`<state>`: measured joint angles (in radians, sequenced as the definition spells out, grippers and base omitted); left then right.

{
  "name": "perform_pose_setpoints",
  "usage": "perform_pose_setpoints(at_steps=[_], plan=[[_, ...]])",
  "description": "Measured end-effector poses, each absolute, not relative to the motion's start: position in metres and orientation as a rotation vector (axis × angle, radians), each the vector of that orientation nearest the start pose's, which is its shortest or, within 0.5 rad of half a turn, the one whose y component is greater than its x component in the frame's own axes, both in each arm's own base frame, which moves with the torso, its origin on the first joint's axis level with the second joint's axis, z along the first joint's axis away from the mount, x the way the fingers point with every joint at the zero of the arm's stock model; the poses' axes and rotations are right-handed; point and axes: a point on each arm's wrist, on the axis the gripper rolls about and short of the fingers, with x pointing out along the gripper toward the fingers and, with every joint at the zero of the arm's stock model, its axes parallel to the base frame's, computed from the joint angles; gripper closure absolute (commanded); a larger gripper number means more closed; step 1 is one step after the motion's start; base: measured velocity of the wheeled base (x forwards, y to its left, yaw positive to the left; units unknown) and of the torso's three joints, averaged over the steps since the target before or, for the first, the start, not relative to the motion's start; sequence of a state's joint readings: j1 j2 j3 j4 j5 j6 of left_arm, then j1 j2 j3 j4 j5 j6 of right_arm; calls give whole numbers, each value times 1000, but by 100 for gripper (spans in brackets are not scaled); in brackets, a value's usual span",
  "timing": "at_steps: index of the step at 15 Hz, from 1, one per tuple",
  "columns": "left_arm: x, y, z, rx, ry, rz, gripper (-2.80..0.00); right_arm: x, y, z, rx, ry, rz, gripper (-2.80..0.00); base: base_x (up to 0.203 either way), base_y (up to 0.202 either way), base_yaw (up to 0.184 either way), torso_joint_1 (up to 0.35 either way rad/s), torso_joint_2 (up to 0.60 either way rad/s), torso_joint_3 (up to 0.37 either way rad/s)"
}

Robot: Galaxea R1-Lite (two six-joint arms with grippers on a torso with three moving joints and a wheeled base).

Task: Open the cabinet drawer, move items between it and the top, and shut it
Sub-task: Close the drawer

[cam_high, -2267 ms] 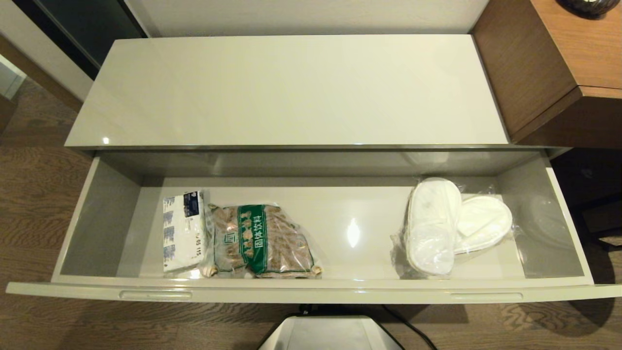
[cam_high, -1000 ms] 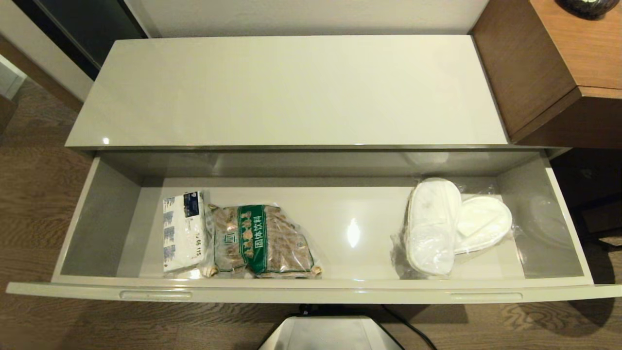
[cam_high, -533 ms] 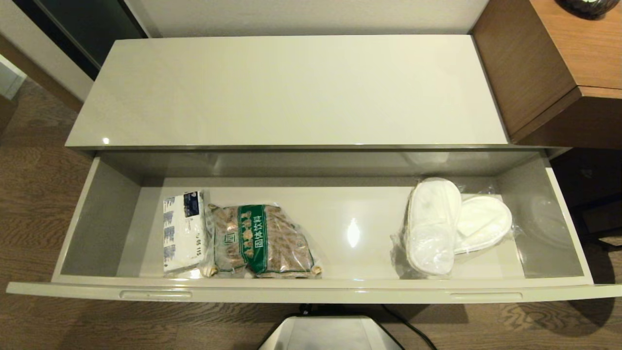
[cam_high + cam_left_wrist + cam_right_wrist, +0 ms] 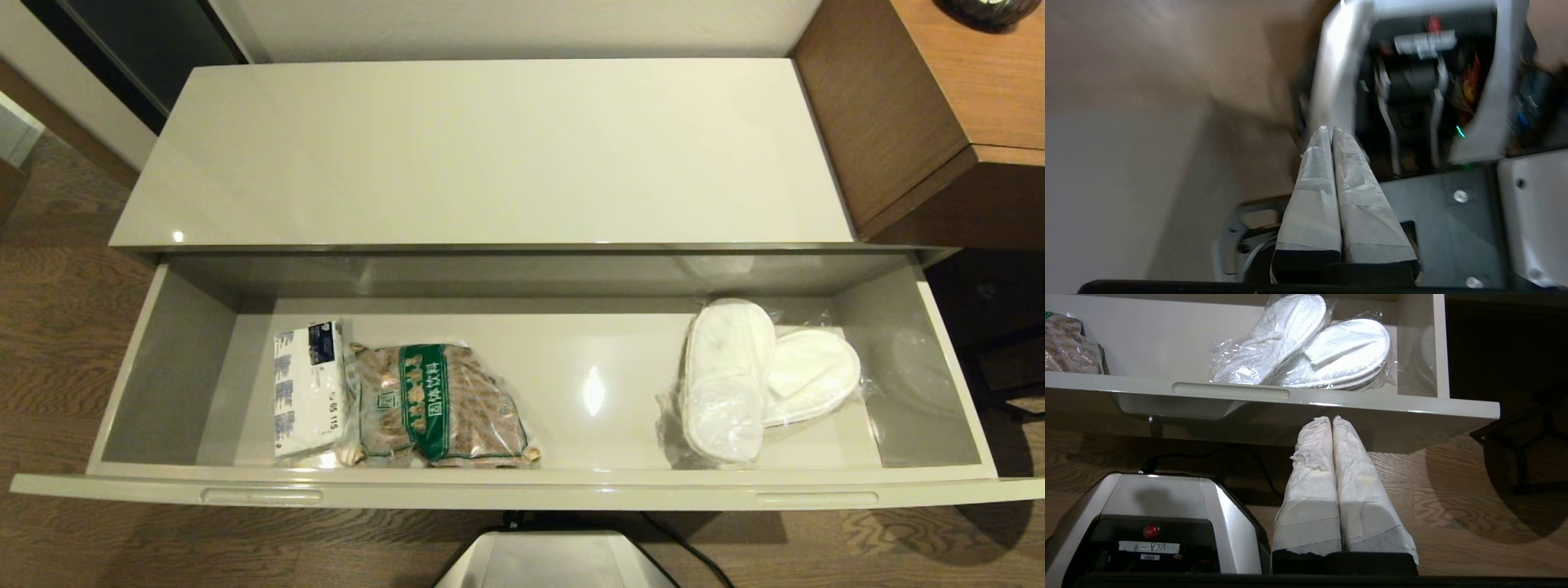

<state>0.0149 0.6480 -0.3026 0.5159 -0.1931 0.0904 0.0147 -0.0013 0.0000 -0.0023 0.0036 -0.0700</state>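
Observation:
The cabinet drawer (image 4: 163, 384) stands pulled fully out below the bare cream-white top (image 4: 490, 155). Inside at the left lies the white tissue pack (image 4: 306, 388) with blue print. The wrapped white slippers (image 4: 759, 376) lie at the drawer's right end, also seen in the right wrist view as slippers (image 4: 1306, 351) behind the drawer front (image 4: 1372, 402). Neither arm shows in the head view. My right gripper (image 4: 1331, 418) is shut and empty, low in front of the drawer's underside. My left gripper (image 4: 1329, 129) is shut and empty, down by the robot's base.
A brown packet with a green band (image 4: 441, 404) lies beside the tissue pack. A brown wooden desk (image 4: 939, 106) adjoins the cabinet's right side. The robot's grey base (image 4: 555, 559) sits on the wood floor below the drawer front, with a black cable (image 4: 686, 547) beside it.

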Motion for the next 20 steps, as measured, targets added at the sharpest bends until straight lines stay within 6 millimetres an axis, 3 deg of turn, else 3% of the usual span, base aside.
perform_pose_setpoints(at_steps=[3, 6, 10, 15, 20], plan=[[60, -4, 102, -75, 964, -214, 0, -23, 0, 76, -70, -4, 16, 0, 0, 0, 0, 0, 0, 0], [101, -5, 88, -190, 967, -178, 0, -23, 0, 76, -70, -4, 17, 0, 0, 0, 0, 0, 0, 0], [145, -8, 94, -409, 775, -113, 0, -23, 0, 76, -70, -4, 17, 0, 0, 0, 0, 0, 0, 0], [172, -9, 114, -434, 658, -16, 0, -23, 0, 76, -70, -4, 16, 0, 0, 0, 0, 0, 0, 0], [194, -28, 124, -358, 601, 36, 0, -23, 0, 76, -70, -4, 17, 0, 0, 0, 0, 0, 0, 0]])
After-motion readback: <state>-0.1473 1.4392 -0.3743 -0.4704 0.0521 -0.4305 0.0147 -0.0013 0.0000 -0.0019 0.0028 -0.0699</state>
